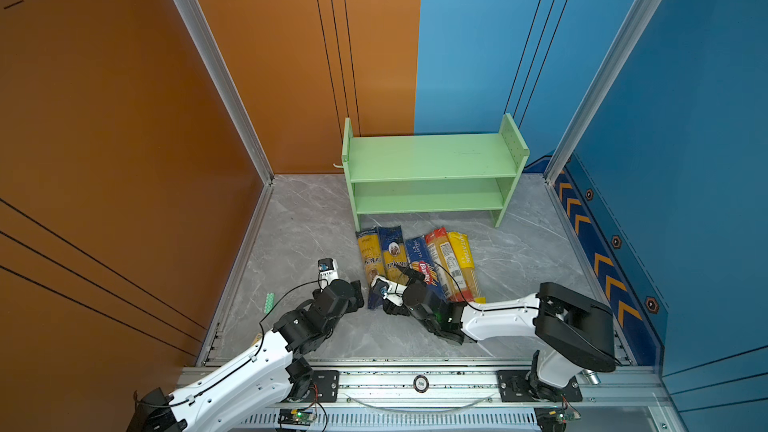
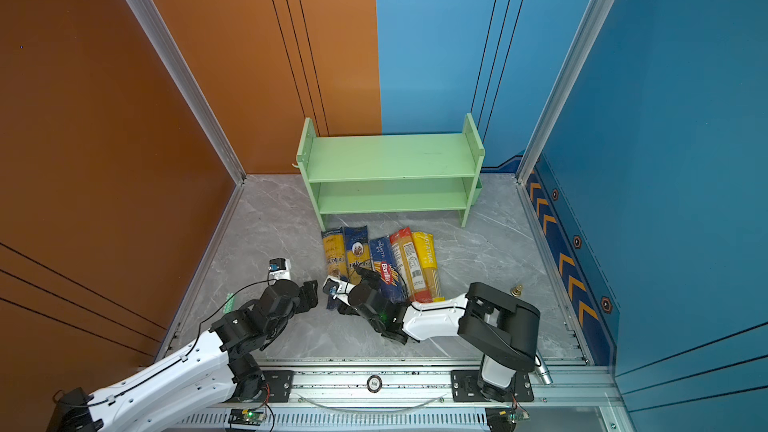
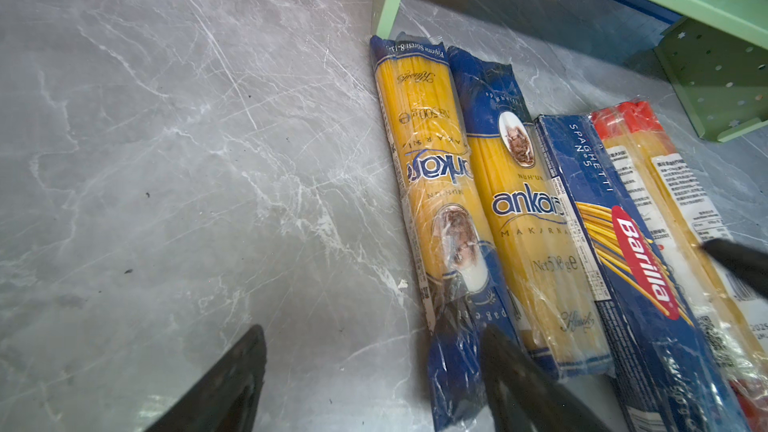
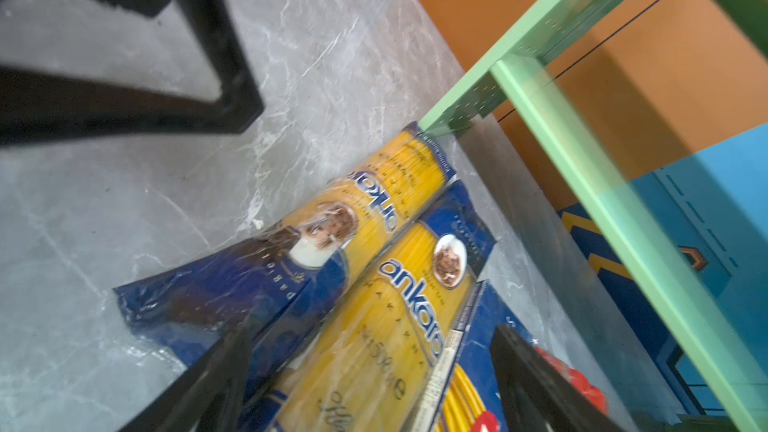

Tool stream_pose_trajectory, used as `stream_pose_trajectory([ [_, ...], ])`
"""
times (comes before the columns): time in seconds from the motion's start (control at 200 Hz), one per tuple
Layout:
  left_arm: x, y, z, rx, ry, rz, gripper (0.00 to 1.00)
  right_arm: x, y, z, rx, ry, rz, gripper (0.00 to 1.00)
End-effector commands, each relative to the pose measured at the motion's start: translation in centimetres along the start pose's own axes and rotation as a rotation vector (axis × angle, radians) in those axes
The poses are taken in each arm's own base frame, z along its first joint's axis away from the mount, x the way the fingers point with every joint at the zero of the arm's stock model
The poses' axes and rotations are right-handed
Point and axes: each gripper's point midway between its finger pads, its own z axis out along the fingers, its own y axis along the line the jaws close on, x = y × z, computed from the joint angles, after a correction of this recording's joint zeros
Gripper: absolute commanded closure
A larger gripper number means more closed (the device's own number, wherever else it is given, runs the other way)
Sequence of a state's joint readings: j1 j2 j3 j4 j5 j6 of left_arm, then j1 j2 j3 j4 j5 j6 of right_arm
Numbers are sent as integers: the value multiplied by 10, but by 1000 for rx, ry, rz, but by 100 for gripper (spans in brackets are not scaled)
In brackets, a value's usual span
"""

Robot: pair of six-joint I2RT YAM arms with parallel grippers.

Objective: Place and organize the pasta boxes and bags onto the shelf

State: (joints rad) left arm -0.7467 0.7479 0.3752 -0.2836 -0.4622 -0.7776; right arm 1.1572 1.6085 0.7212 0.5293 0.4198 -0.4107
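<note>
Orange and blue wall panels are enclosing a grey, marble-patterned counter (image 1: pixel 307 222). A small light green two-tier wooden shelf (image 1: pixel 432 157) with perforated side panels is standing upright at the back of it. Five long narrow spaghetti packets are lying flat on the counter just in front of the shelf's feet, side by side, with their long sides running toward the shelf. From the left in both top views they are lying in this order:

- a navy-and-yellow plastic packet with an oval portrait (image 1: pixel 368 257)
- a second navy-and-yellow portrait packet (image 1: pixel 392 251), turned the opposite way round
- a navy Barilla cardboard box (image 1: pixel 417 253)
- a clear packet with red ends (image 1: pixel 441 257)
- a clear packet with yellow ends (image 1: pixel 463 261)

The left pincer (image 3: pixel 374 328) is hanging low beside the near end of the first portrait packet, with its jaws spread wide and holding nothing. One dark finger (image 3: pixel 511 380) is crossing in front of the navy near ends of the portrait packets, and the other is sitting over bare counter. That finger is not touching the wrapper.

The right pincer (image 4: pixel 374 326) is hovering low over the near ends of the packets, with its arm coming in from the right and its jaws likewise spread wide. In the right wrist view its fingers are straddling the second portrait packet. One finger (image 4: pixel 216 376) is sitting over the first packet's navy end and the other over the Barilla box. It is gripping nothing, and it is not touching the wrappers.
</note>
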Motion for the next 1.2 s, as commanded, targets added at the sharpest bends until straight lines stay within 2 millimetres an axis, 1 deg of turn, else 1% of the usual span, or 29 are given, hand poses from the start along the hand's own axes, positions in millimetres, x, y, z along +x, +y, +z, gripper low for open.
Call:
stream_pose_trajectory([
  [0.0, 2, -8, 5, 21, -10, -7, 19, -13, -18, -23, -52, -31, 56, 12],
  [0.06, 3, -12, 7, 23, -9, -1, 19, -13, -24, -36, -119, -42, 98, 12],
  [0.08, -2, -18, 8, 41, -27, -13, 18, -13, -26, -39, -136, -44, 113, 12],
  [0.195, -2, -29, 17, 45, -29, -4, 19, -7, -58, -59, -106, -27, 183, 12],
  [0.29, 0, -40, 25, 43, -19, 4, 20, 7, -85, -71, -50, -9, 221, 12],
  [0.33, 1, -44, 29, 34, -15, 15, 23, 13, -95, -76, -35, 0, 246, 12],
  [0.365, 0, -48, 32, 23, -15, 20, 25, 21, -101, -78, -22, 12, 265, 12],
  [0.431, 1, -53, 37, 2, -8, 47, 26, 30, -112, -83, -1, 22, 294, 12],
  [0.586, 6, -61, 49, -11, 7, 32, 20, 39, -121, -93, 19, 42, 344, 12],
  [0.716, 14, -69, 61, -21, 38, 26, 21, 46, -124, -94, 43, 53, 368, 12],
  [0.876, 31, -76, 74, -31, 110, 37, 22, 53, -124, -93, 60, 69, 387, 12],
  [1.061, 46, -76, 80, -48, 149, 40, 22, 60, -124, -92, 73, 71, 395, 12],
  [1.197, 58, -65, 82, -81, 171, 44, 22, 62, -126, -91, 82, 69, 400, 12],
])
